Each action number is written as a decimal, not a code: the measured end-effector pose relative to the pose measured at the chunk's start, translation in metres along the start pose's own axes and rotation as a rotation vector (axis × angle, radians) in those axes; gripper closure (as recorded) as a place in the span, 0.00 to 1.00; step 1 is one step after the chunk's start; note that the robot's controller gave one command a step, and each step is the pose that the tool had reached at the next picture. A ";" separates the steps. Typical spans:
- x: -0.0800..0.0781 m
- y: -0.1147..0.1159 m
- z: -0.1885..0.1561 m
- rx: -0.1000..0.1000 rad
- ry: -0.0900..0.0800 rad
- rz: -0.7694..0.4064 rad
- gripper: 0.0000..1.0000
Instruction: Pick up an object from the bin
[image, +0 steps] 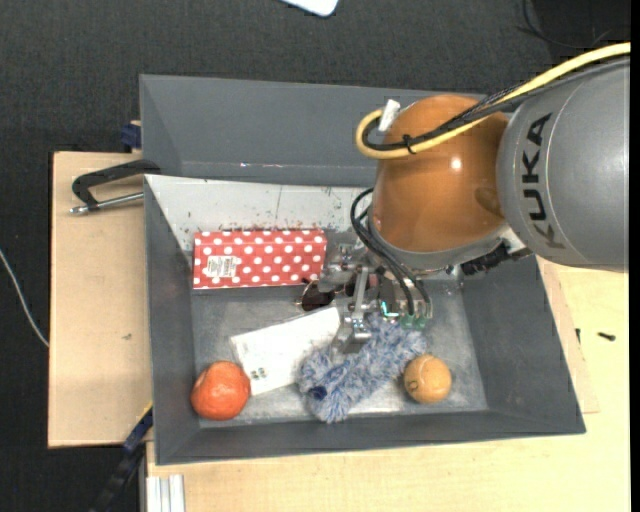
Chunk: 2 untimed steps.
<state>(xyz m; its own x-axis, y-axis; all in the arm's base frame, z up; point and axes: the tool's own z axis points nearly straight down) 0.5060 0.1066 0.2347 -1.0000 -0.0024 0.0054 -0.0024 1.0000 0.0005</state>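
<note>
Grey metal formed the bin (170, 330). The arm (575, 150) entered from the right, and its pincer (357, 322) hung low over the middle of the floor, at the upper edge of a shaggy blue-and-white cloth (350, 375). From where I stood I could not tell whether the pincer was apart or together, because the orange wrist cover (440, 180) and its cabling masked it. Nothing could be confirmed as gripped.

Location of the cloth: front centre of the bin, lying flat. Its left end met a white card (280, 348), and its right end lay just beside a tan ball (427, 379). An orange ball (220, 391) sat near the front left corner, well apart from the cloth. A red box with white dots (260, 258) lay along the back, with a small dark item (315, 295) at its right end.

Handling, as judged: the cloth appeared light, soft and limp. It would probably compress and drape, and its fuzzy pile should resist slipping.

Recommended hold: the bunched pile directly below the pincer, clear of the card.

Risk: catching only a few strands, or dragging the card along
</note>
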 end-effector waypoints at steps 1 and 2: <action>-0.002 -0.001 -0.004 -0.001 -0.008 0.002 0.00; -0.011 -0.030 0.069 -0.002 -0.012 0.041 0.00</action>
<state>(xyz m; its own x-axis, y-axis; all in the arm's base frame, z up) 0.5164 0.0771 0.1654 -0.9992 0.0384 -0.0062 0.0384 0.9993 0.0024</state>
